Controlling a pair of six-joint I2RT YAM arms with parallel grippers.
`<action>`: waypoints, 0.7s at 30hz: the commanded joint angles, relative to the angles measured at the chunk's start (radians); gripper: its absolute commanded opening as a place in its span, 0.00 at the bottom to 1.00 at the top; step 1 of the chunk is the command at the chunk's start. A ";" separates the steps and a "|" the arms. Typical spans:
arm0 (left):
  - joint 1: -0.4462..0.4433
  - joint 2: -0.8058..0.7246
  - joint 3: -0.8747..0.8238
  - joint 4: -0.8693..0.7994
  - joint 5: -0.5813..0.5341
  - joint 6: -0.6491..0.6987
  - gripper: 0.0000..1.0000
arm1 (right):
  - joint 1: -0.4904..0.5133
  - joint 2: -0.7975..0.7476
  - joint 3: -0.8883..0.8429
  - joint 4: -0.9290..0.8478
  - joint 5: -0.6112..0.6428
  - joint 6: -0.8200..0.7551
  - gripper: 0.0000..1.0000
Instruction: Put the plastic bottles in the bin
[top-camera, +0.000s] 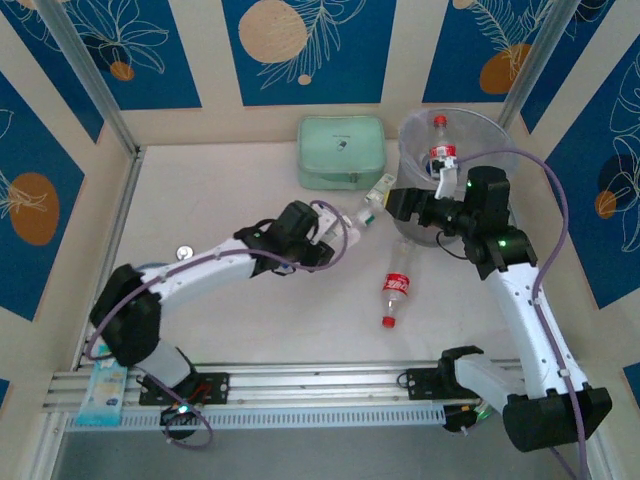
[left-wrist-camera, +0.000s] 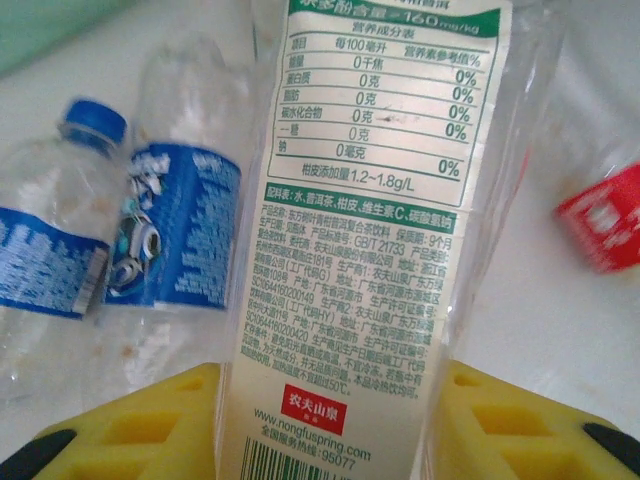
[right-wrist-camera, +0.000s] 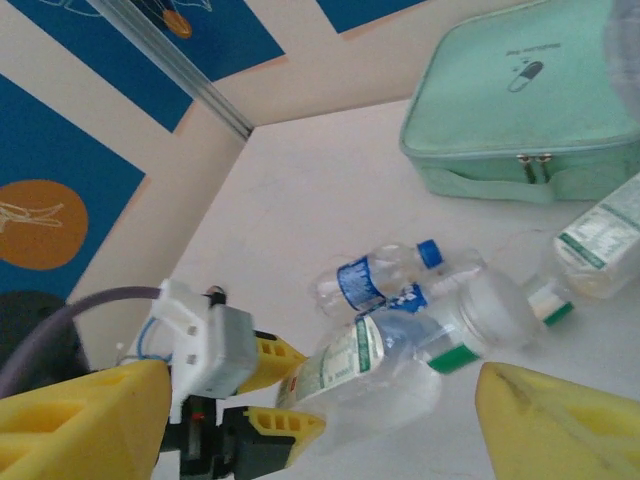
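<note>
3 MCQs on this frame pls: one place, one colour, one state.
1. The mint-green case sits: A) left of the bin B) inside the bin C) by the arm bases
2. Label on the bottle in the left gripper: A) red B) green and white C) blue
3. Right gripper: A) open, empty B) shut on a bottle C) shut on the case
Key: 1A, top view shows case beside bin; 2B, left wrist view shows the label; 3A, its jaws stand apart, nothing between.
</note>
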 joint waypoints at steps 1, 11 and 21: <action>0.029 -0.063 -0.105 0.281 0.101 -0.125 0.36 | 0.057 0.029 -0.034 0.143 0.050 0.086 0.76; 0.046 -0.186 -0.313 0.626 0.246 -0.236 0.30 | 0.138 0.193 0.011 0.190 0.044 0.090 0.83; 0.047 -0.216 -0.332 0.629 0.273 -0.229 0.31 | 0.164 0.326 0.101 0.167 0.064 0.080 0.62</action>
